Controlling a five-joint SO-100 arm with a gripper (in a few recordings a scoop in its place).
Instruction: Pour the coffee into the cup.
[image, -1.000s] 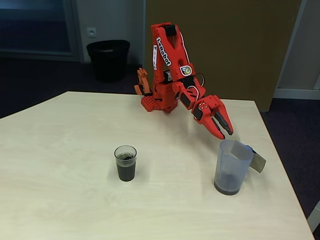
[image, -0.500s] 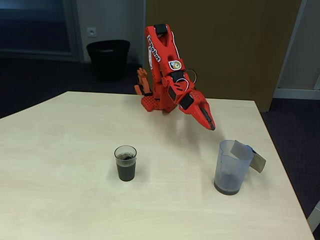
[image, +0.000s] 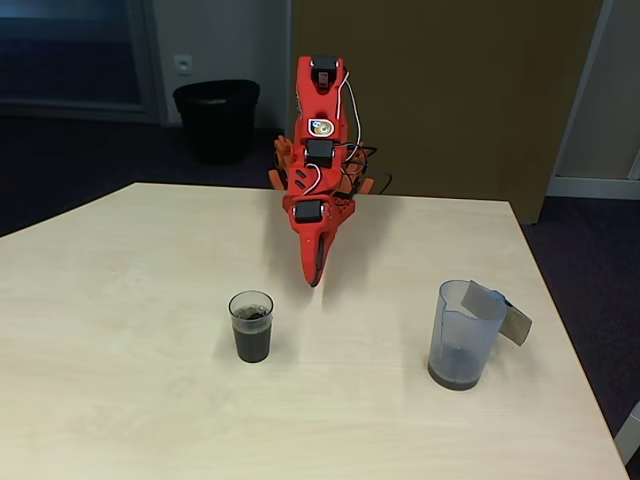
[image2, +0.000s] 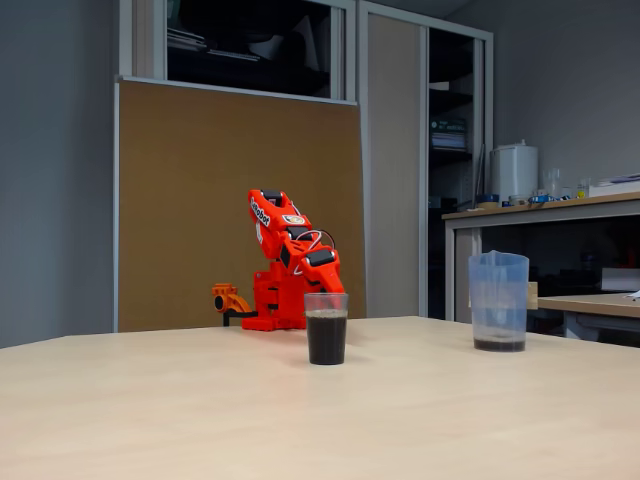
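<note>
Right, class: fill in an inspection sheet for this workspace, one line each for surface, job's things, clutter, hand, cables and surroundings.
Surface: pale wood table, dry, no spills seen.
Job's things: cup upright, mostly full of coffee; pitcher upright at the right in a fixed view, a dark layer at its bottom.
Clutter: nothing seen.
Hand: hand points down behind the cup, holding nothing, jaws look closed.
Cables: white and black wires run along the arm.
Surroundings: black bin on the floor, brown board behind.

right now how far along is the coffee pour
The pour looks done: the cup holds dark coffee, while the pitcher stands upright with only dregs at its bottom. The gripper holds nothing and hangs above the table behind the cup, apart from both. Nothing obvious remains.
</note>
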